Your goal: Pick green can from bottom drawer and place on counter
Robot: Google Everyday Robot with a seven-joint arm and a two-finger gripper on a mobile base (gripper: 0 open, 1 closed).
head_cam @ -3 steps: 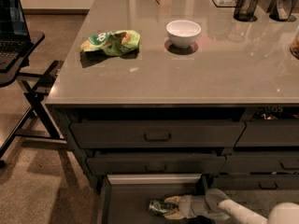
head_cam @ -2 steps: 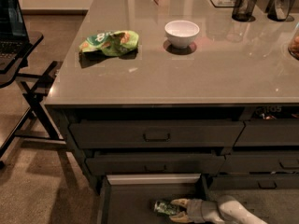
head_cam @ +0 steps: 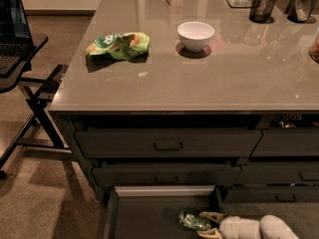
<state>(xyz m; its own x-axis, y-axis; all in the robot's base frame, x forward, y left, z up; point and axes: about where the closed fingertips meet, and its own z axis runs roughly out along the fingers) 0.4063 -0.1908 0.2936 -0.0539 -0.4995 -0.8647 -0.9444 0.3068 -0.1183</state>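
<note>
- The counter (head_cam: 224, 83) was a broad, glossy grey-beige slab that threw back soft reflections. On it sat a crumpled green chip bag (head_cam: 118, 45), a smooth white bowl (head_cam: 196, 35) and a black mesh cup (head_cam: 262, 6) at the far edge. Plenty of bare surface was left near the front for setting something down.
- Under it, the matte dark drawer fronts (head_cam: 168, 144) with slim bar handles were closed.
- The bottom drawer (head_cam: 144, 218) stood pulled out, shallow, with a flat dark floor and a pale strip along its back rim.
- The robot's arm (head_cam: 249, 229), all rounded white segments, reached in low from the right.
- The gripper (head_cam: 205, 224) sat inside the drawer near its right side, its tan fingers (head_cam: 212, 215) straddling the can's right end. I took it to be clenched on the can.
- The green can (head_cam: 192, 221), small, metallic and mottled green and white, hung on its side in the fingers, off the drawer floor.
- Over the last second, can and gripper had risen together and moved a little to the right while everything on the counter stayed put.
- That shared movement suggested the grasp had taken. The pick looked secured, with the lift out of the drawer and the placing on the counter not yet done.
</note>
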